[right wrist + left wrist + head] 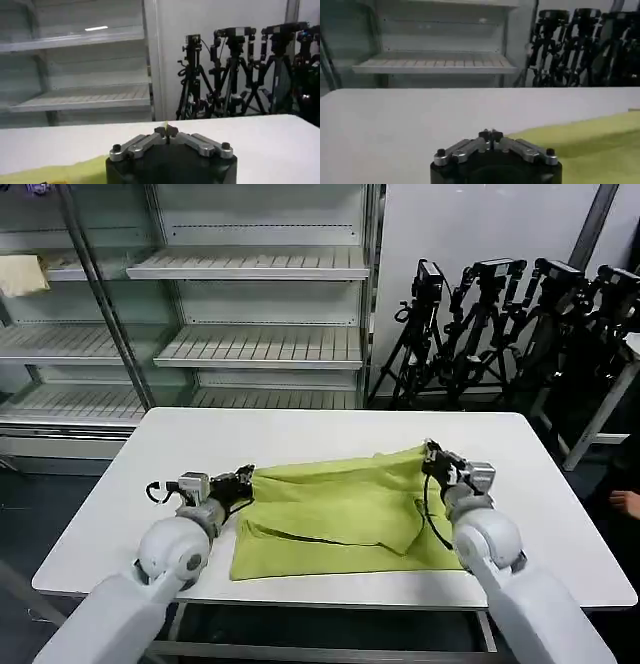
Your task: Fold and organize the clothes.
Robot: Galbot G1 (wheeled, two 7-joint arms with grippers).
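1. Bench [100,514] is white and carries the lime T-shirt [340,514], which lies partly folded and wrinkled near the middle, closer to the robot's edge.
2. The left gripper [244,476] is at the shirt's left edge, raised above the bench. In the left wrist view its fingers [484,135] are pressed together; the yellow-green cloth lies just beside them, and I cannot tell if any cloth is caught between.
3. The right gripper [432,452] is at the far right corner of the shirt, where the fabric rises to a small peak. In the right wrist view its fingers [161,132] are closed, and a thin yellow strip of cloth shows between the tips, so they pinch the shirt.
4. A glass-door cooler with empty wire shelves [260,344] stands behind the bench, well apart from the shirt.
5. A pale cloth [20,276] hangs on an upper shelf at the far left.
6. Several black tripods [500,324] stand at the wall behind the bench's right side.
7. Nothing lies on the bench between the two grippers except the shirt itself.
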